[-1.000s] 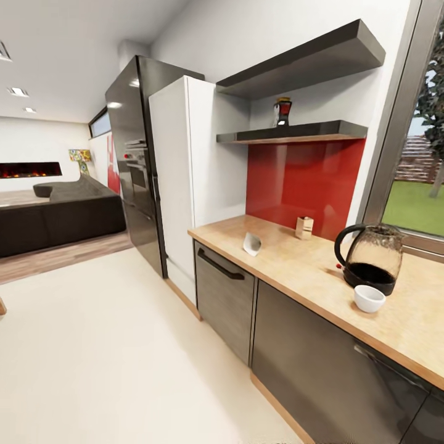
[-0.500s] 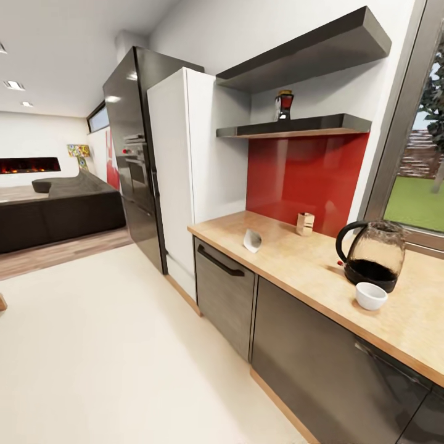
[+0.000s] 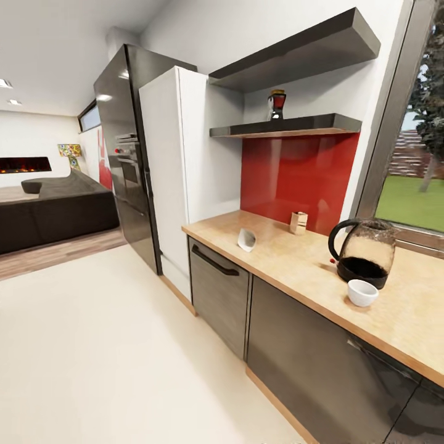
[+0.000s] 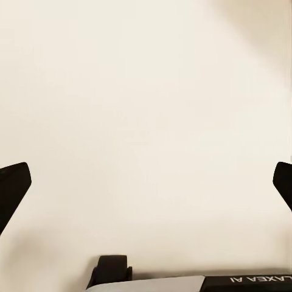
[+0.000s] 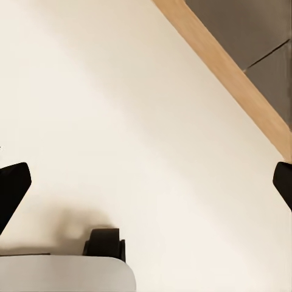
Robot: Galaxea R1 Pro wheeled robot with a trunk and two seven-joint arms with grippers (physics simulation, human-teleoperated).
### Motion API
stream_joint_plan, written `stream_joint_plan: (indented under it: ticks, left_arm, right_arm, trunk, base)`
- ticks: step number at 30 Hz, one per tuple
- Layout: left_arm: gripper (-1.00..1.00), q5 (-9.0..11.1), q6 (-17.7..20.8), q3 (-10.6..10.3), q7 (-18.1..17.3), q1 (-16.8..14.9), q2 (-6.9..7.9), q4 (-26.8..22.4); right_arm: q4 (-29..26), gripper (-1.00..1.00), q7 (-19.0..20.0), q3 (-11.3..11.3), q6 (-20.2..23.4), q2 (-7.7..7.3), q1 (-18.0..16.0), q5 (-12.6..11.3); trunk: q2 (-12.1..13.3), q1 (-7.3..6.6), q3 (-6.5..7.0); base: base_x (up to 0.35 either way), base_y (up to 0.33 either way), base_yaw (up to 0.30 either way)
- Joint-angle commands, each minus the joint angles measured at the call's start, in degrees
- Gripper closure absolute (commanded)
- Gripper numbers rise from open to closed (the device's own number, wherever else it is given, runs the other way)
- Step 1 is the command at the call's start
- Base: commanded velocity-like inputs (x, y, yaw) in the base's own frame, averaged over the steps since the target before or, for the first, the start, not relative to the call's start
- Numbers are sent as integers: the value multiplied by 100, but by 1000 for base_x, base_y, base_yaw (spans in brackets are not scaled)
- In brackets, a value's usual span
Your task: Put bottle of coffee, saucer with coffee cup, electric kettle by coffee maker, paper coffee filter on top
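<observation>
The countertop [image 3: 290,262] runs from the middle of the head view down to its right edge, pale wood over glossy dark cabinets [image 3: 320,364]. At the right of the frame the electric kettle [image 3: 362,253] stands upright on it, dark and glassy, its loop handle turned toward the left. Just in front of the kettle, nearer the counter's edge, sits the coffee cup [image 3: 362,292], small and white; whether the two touch I cannot tell. Near the centre of the frame a small white piece, the paper coffee filter [image 3: 246,240], rests close to the counter's front edge, and behind it, by the red backsplash [image 3: 290,179], is a small tan box-like object [image 3: 298,222] too small to make out. In the upper middle the bottle of coffee [image 3: 277,105] stands on the lower kitchen shelf [image 3: 290,126], dark with a label.

A white tall cabinet [image 3: 179,179] and a black fridge [image 3: 123,166] fill the left-centre; a dark sofa [image 3: 55,209] lies at the far left.

In the left wrist view, the left gripper [image 4: 146,185] has its black fingertips [image 4: 12,188] spread wide at the frame's side edges, nothing between them, above pale floor [image 4: 146,109]. The right gripper [image 5: 146,185] is likewise spread wide and holds nothing, with a wooden plinth strip [image 5: 231,73] crossing the upper right.
</observation>
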Motion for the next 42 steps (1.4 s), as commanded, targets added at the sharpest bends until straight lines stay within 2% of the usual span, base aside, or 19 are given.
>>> stream_joint_plan:
  ticks: [1, 23, 34, 42]
  left_arm:
    - [-100, -4, -6, 3, -1, 3, -1, -9]
    - [-100, -4, -6, 0, -1, 3, -1, -9]
    - [-100, -3, -6, 0, -1, 3, -1, -9]
    - [-100, -4, -6, 0, -1, 3, -1, -9]
  right_arm:
    - [7, -100, 0, 0, -20, 1, -6, 6]
    - [6, -100, -4, 0, -24, -3, -6, 6]
    - [4, -100, -8, 0, -31, -3, -6, 6]
    - [5, -100, -1, 0, -32, -11, -4, 6]
  trunk:
    - [-3, 0, -5]
    - [-3, 0, -5]
    - [-3, 0, -5]
    - [-3, 0, -5]
  base:
    - [0, 0, -230]
    - [1, 4, -233]
    - [124, 233, -34]
    - [45, 79, -199]
